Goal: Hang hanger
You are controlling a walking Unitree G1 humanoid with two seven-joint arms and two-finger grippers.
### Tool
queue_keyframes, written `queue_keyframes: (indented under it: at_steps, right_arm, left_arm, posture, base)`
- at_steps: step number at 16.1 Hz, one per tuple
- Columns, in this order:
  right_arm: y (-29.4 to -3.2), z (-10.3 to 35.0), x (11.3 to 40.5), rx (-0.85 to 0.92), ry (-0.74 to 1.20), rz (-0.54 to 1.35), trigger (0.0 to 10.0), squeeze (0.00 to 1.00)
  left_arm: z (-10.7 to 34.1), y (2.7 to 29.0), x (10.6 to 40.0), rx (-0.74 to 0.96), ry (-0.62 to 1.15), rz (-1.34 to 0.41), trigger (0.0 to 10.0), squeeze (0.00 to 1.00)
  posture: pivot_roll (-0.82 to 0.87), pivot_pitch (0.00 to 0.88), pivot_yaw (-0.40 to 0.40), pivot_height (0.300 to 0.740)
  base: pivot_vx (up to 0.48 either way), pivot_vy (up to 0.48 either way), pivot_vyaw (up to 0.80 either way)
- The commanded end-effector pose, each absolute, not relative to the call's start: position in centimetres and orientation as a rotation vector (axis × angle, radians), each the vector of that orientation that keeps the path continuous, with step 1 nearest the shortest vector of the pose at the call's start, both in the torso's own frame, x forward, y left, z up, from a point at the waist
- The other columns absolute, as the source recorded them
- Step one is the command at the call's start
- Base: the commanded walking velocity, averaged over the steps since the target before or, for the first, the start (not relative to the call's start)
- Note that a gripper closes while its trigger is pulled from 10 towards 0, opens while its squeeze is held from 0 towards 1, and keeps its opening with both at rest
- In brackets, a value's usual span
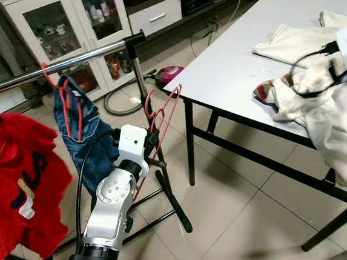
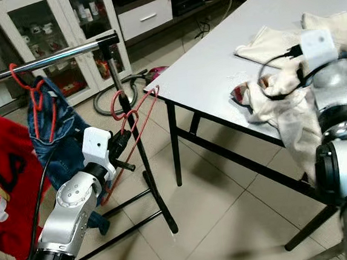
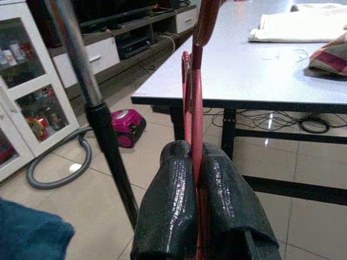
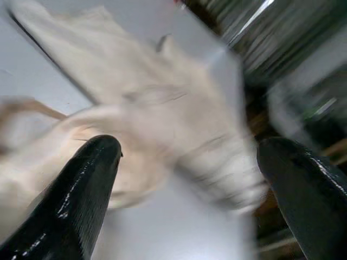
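— What sat nearest the camera?

— The silver left arm, its left gripper (image 3: 198, 200) with black fingers clamped together on one thin red wire hanger (image 1: 162, 109), held just beside the black upright of the clothes rack (image 1: 151, 117), at about one o'clock from the arm.

— And the other?

— The right gripper (image 4: 190, 179) hovered over the cream cloths (image 2: 280, 99), fingers wide apart.

— Count the rest.

— One red shirt (image 1: 17, 186), one blue denim garment (image 1: 89, 134) hung on a second red hanger (image 1: 61, 94) on the chrome rail (image 1: 52, 66).

— The room?

— One white table (image 1: 240, 57), beige floor tiles, glass cabinets, a magenta vacuum cleaner (image 1: 167, 74).
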State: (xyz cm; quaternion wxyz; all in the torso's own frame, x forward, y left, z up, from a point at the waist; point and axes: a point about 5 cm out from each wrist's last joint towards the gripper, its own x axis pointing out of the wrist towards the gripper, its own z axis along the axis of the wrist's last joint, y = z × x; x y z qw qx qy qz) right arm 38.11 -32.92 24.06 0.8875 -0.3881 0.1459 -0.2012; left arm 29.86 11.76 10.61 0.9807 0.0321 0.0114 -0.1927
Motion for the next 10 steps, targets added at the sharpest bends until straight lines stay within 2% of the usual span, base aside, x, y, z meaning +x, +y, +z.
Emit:
queue_keyframes:
  at_steps: [1, 2, 4, 5, 6, 7, 10]
  right_arm:
    - [-32.7, 25.2, 38.4, -1.008, 0.315, -0.374, 10.0, 0.0]
    - [-33.1, 25.8, 38.2, -1.137, 0.335, -0.368, 10.0, 0.0]
    - [-33.1, 26.5, 38.3, -1.157, 0.312, -0.38, 10.0, 0.0]
    - [-32.6, 26.7, 38.5, -1.036, 0.258, -0.387, 10.0, 0.0]
    - [-31.5, 26.1, 39.0, -0.665, 0.138, -0.388, 10.0, 0.0]
    - [-31.0, 25.2, 39.1, -0.485, 0.091, -0.384, 10.0, 0.0]
    - [-29.7, 20.2, 37.6, -0.136, -0.077, -0.482, 10.0, 0.0]
  left_arm:
    - [10.8, 11.7, 30.1, 0.065, 0.021, -0.39, 10.0, 0.0]
    - [10.8, 11.6, 30.1, 0.06, 0.02, -0.392, 10.0, 0.0]
    - [10.8, 11.5, 30.1, 0.057, 0.02, -0.392, 10.0, 0.0]
    - [10.8, 11.4, 30.1, 0.057, 0.017, -0.387, 10.0, 0.0]
    - [10.9, 11.5, 30.2, 0.057, 0.011, -0.364, 10.0, 0.0]
    - [10.9, 11.6, 30.2, 0.045, 0.009, -0.348, 10.0, 0.0]
    - [10.8, 11.6, 29.7, -0.03, 0.012, -0.329, 10.0, 0.0]
  posture:
    - [-0.03, 0.0, 0.086, 0.74]
    - [-0.03, 0.0, 0.083, 0.74]
    - [-0.03, 0.0, 0.078, 0.74]
    - [-0.03, 0.0, 0.063, 0.74]
    - [-0.03, 0.0, 0.054, 0.74]
    - [-0.03, 0.0, 0.054, 0.74]
    - [-0.05, 0.0, 0.073, 0.74]
  base:
    - [0.0, 0.0, 0.0]
    - [0.0, 0.0, 0.0]
    - [0.0, 0.0, 0.0]
    - [0.0, 0.0, 0.0]
    - [0.0, 0.0, 0.0]
    - [0.0, 0.0, 0.0]
    - [0.0, 0.0, 0.0]
